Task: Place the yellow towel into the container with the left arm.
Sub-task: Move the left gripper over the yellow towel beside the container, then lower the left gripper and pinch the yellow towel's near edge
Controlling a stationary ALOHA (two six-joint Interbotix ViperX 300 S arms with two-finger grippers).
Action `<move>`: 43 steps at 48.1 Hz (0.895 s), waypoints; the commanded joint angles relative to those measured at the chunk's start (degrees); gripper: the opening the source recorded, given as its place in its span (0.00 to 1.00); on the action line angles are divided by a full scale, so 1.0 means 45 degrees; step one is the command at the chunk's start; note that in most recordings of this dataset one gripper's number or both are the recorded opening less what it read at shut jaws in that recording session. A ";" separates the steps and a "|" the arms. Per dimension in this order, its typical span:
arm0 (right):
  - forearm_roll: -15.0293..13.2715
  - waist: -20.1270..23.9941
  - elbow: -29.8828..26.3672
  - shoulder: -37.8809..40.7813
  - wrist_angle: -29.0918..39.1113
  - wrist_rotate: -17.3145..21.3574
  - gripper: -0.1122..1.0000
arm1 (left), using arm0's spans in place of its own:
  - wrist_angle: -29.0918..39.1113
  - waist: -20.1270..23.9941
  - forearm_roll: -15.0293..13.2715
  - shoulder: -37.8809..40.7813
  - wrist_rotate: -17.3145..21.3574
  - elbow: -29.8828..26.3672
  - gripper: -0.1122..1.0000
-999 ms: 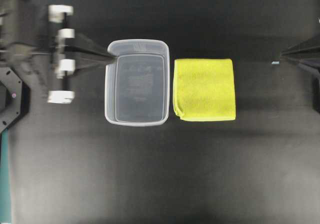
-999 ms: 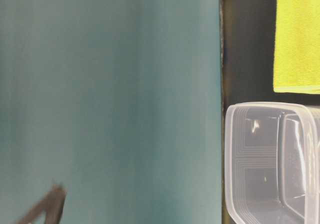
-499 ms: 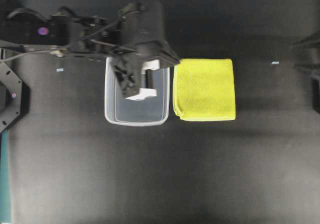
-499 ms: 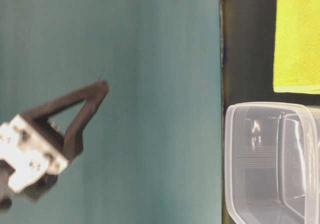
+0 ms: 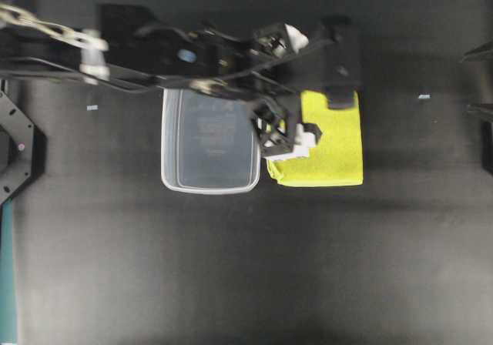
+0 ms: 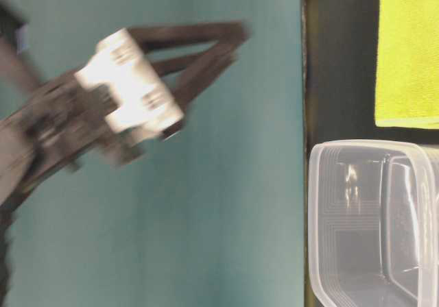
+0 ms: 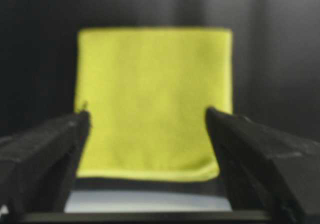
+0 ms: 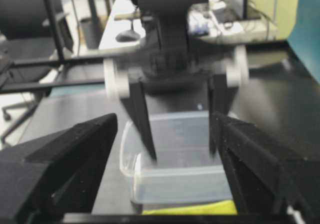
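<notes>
The yellow towel (image 5: 333,151) lies flat on the black table, just right of the clear container (image 5: 208,141). My left arm reaches in from the left, over the container. The left gripper (image 5: 308,91) hangs open and empty above the towel's left half, not touching it. In the left wrist view the gripper (image 7: 146,114) frames the towel (image 7: 152,99), with the container's rim (image 7: 145,201) below. The right wrist view shows the left gripper (image 8: 182,151), the container (image 8: 175,179) and a strip of towel (image 8: 200,209). My right gripper (image 8: 165,124) is open and empty at the right edge (image 5: 481,83).
The table-level view shows the blurred left gripper (image 6: 226,43) against a teal backdrop (image 6: 206,218), with the container (image 6: 370,218) and the towel (image 6: 408,53) at the right. A black bracket (image 5: 15,152) sits at the table's left edge. Two small tape marks (image 5: 92,108) lie on the table.
My left arm has swung from the left edge, over the container, to above the towel, and its jaws have opened. The towel and the container have not moved; the right arm has shifted slightly to the right and its gripper has opened.
</notes>
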 commanded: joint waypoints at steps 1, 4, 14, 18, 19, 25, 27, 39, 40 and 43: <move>0.0059 0.0000 -0.0176 -0.0020 -0.0137 -0.0020 0.76 | 0.0020 0.0020 0.0039 0.0781 0.0020 -0.0566 0.92; 0.0059 -0.0020 -0.0176 -0.0059 -0.0137 -0.0020 0.76 | 0.0039 0.0020 0.0039 0.1211 0.0020 -0.0684 0.91; 0.0059 -0.0020 -0.0195 -0.0098 -0.0137 -0.0020 0.76 | -0.0039 -0.0176 0.0039 0.2637 0.0000 -0.0703 0.91; 0.0059 0.0000 -0.0195 -0.0137 -0.0156 -0.0020 0.76 | -0.0273 -0.0273 0.0039 0.3086 -0.0020 -0.0664 0.91; 0.0059 0.0000 -0.0195 -0.0156 -0.0156 -0.0020 0.76 | -0.0352 -0.0313 0.0039 0.3184 -0.0020 -0.0664 0.91; 0.0059 0.0000 -0.0215 -0.0215 -0.0137 -0.0020 0.76 | -0.0645 -0.0410 0.0039 0.3652 -0.0020 -0.0664 0.91; 0.0059 0.0000 -0.0215 -0.0215 -0.0137 -0.0020 0.76 | -0.0664 -0.0430 0.0039 0.3770 -0.0039 -0.0625 0.91; 0.0059 0.0000 -0.0215 -0.0273 -0.0137 0.0000 0.76 | -0.1133 -0.0488 0.0039 0.4023 -0.0020 -0.0645 0.89; 0.0059 0.0000 -0.0215 -0.0273 -0.0137 0.0000 0.76 | -0.1133 -0.0488 0.0039 0.4023 -0.0020 -0.0664 0.87; 0.0059 -0.0020 -0.0215 -0.0293 -0.0137 0.0000 0.76 | -0.1113 -0.0527 0.0039 0.4023 0.0000 -0.0703 0.79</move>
